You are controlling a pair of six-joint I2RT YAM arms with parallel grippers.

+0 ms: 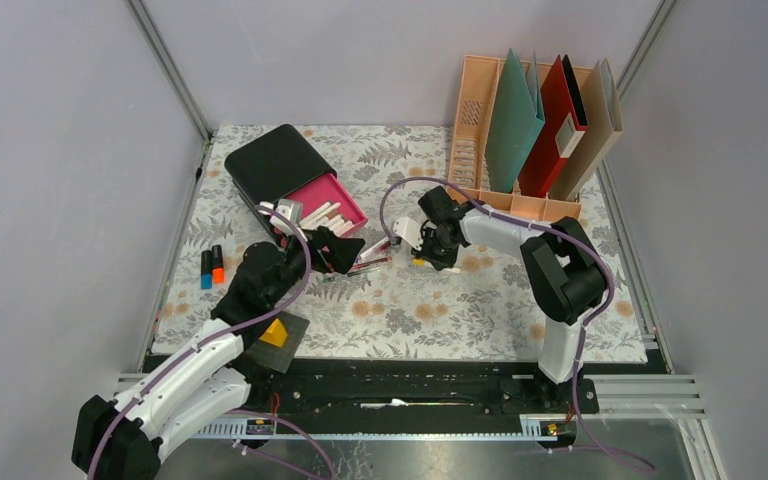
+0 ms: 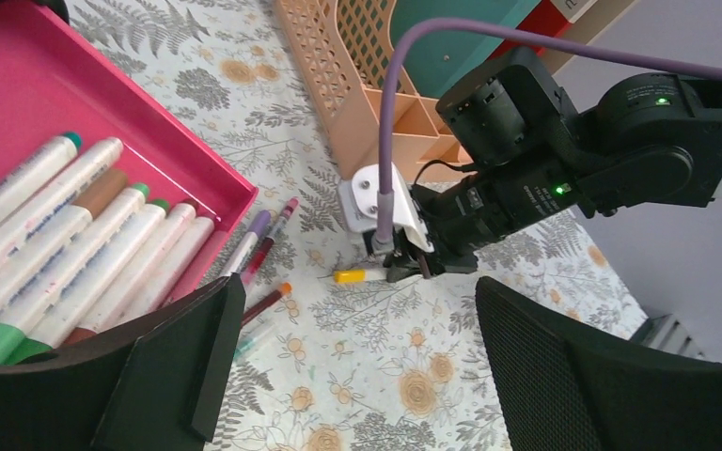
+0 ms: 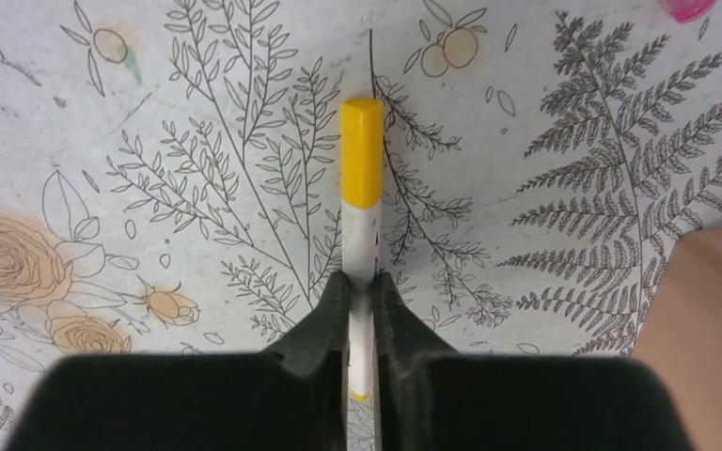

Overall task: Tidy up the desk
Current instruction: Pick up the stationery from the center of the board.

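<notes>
- While your right gripper (image 3: 362, 282) hangs low over the counter (image 1: 440, 310), its jaws are clamped on a white marker (image 3: 361, 160) with a yellow cap, which points away from them.
- Your left gripper (image 2: 357, 310) hovers beside the open pink drawer (image 2: 19, 85) — jaws wide apart, holding nothing.
- White markers (image 2: 85, 235) lie side by side in that drawer; a few loose pens (image 2: 268, 235) rest just outside its wall.
- You see the counter, under floral cloth, spread before both arms — a peach file rack (image 1: 480, 130) stands at its far right.
</notes>
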